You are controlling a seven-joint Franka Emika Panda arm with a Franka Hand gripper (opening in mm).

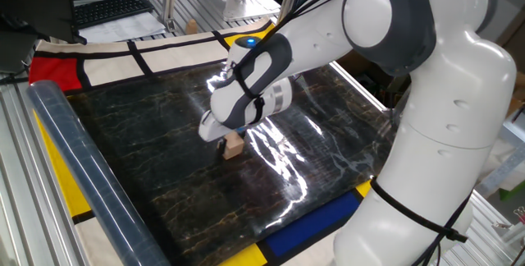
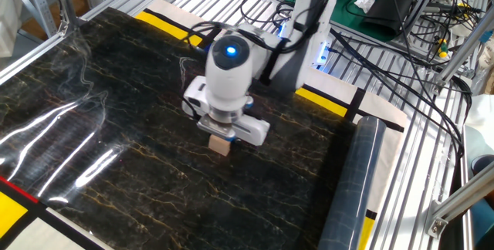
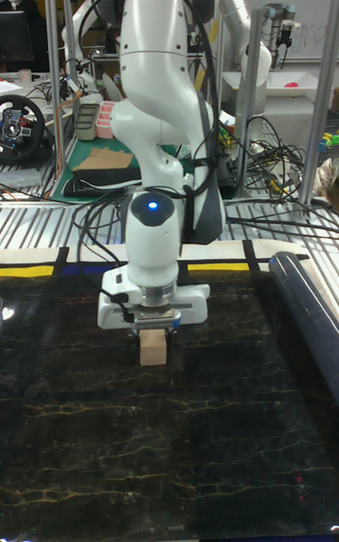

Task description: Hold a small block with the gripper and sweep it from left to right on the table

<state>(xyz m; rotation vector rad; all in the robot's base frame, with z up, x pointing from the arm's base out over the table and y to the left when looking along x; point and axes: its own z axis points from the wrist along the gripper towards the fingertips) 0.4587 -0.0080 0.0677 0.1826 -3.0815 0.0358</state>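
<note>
1. Small light-tan wooden cube, the small block [image 1: 234, 145], sits under the gripper [image 3: 153, 324] of the big white arm, roughly mid-table on the glossy black marble-pattern sheet of the table [image 2: 116, 180].
2. Gripper's dark fingers are drawn in close on the block's upper part and have hold of it; the block's lower half hangs out below the white-grey housing.
3. Block bottom looks to be touching the sheet, or just above it; glare and angle make that hard to confirm.
4. Judgement: sweep is in hand, w/ more table left to cover toward the rolled sheet [image 2: 351, 184] at the table's edge.
5. To do it well: keep wrist vertical, height const., so the block's bottom face stays flat on the sheet and doesn't tip or catch.
6. Keep the squeeze steady, since drag on the sheet could twist the cube betw. the fingers.
7. Move slowly and in a straight line; stop well short of the roll.
</note>
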